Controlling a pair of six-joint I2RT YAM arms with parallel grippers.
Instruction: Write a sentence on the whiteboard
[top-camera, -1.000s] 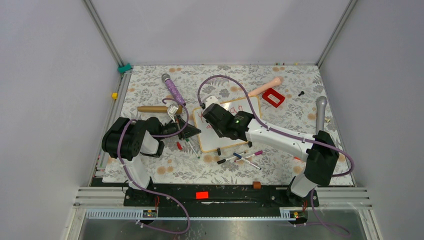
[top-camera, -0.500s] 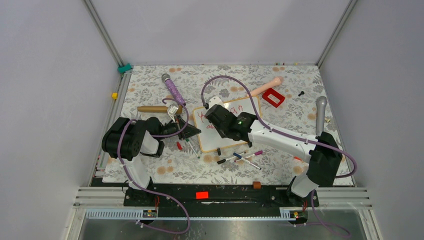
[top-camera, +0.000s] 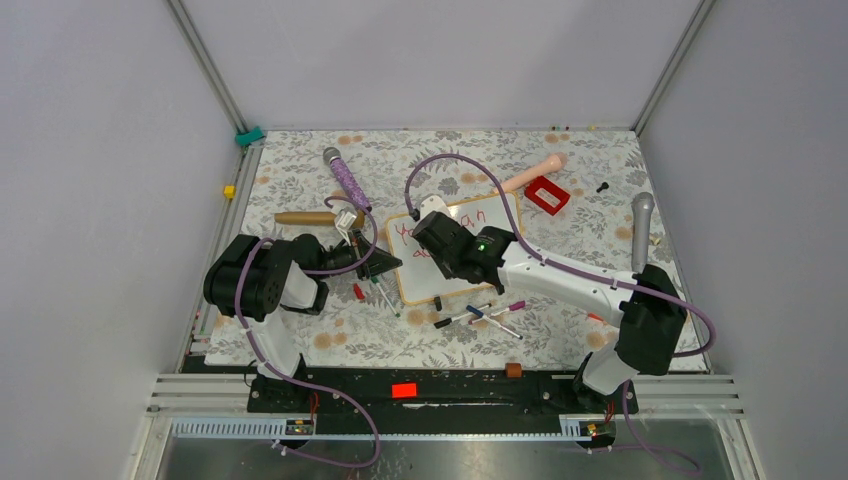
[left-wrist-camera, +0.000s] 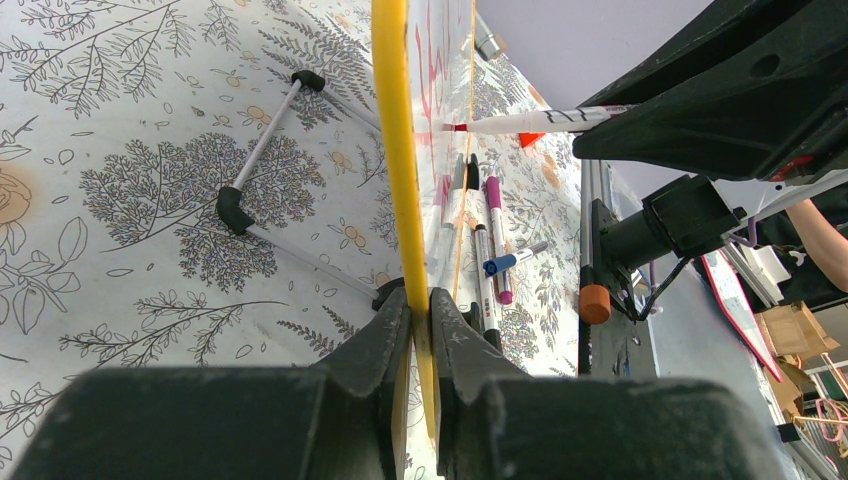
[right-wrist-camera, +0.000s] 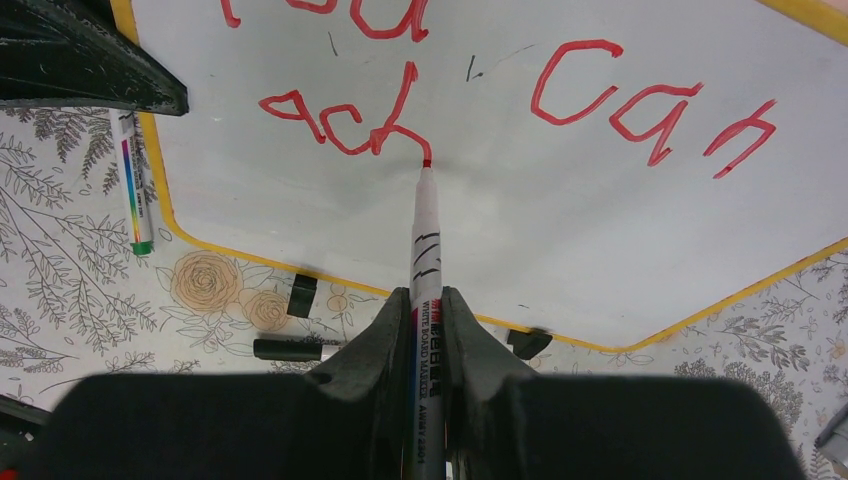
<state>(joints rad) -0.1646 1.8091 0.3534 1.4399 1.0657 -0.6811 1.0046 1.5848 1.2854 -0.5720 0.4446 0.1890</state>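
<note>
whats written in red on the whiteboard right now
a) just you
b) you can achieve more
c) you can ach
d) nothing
c: in the right wrist view the sentence on the whiteboard reads "you can", then "ach" below it, with the tip of the marker in the right end effector touching the end of the h.

This is looking like a robotics lab test cell: a left arm (top-camera: 262, 285) and a right arm (top-camera: 575, 285) are sitting bolted to a black rail (top-camera: 450, 392) at the near edge of the table (top-camera: 340, 345), grey panels (top-camera: 100, 200) and aluminium posts (top-camera: 205, 65) are boxing it all in, and purple cables (top-camera: 470, 160) are looping off both arms.
</note>
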